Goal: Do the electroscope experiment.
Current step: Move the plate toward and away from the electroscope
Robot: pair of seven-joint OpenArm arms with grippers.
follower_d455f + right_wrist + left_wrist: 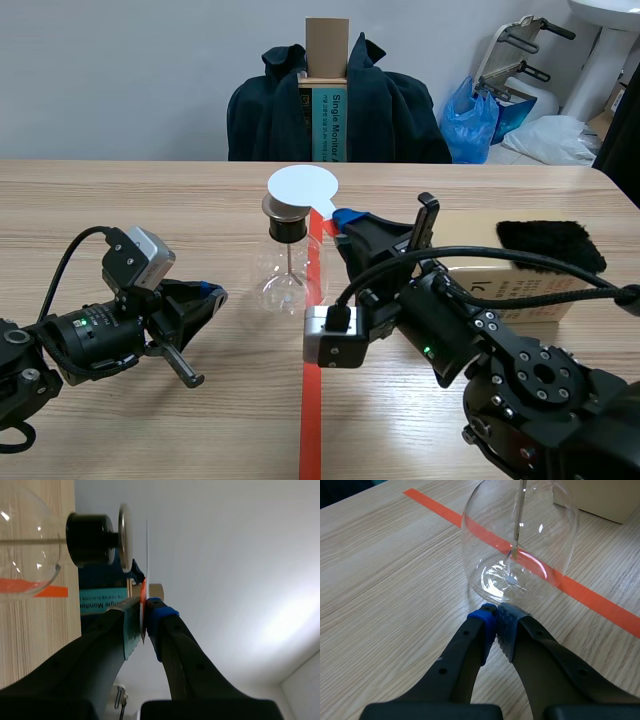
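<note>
So right now the right gripper [343,222] is clamped on the handle of a thin white disc [302,185], holding it just over the electroscope [288,262], which stands mid-table on the orange-red tape line [313,400]. From the right wrist view the disc [147,545] looks just off the metal cap [125,537], though it's hard to say if they touch. The left gripper [208,294] is shut on nothing, with its tips [496,617] parked right next to the base of the glass flask [520,540]. My worry is that nothing is bracing that flask. If the disc comes in too hard or at an angle, I'd guess it shoves the cap and the whole thing slides or tips, since it's top-heavy glass on smooth wood. The disc is also pinched only by its handle, so it could flex or twist in the pads and hit the cap edge-on. A nudge from the left arm would bump the flask too.
</note>
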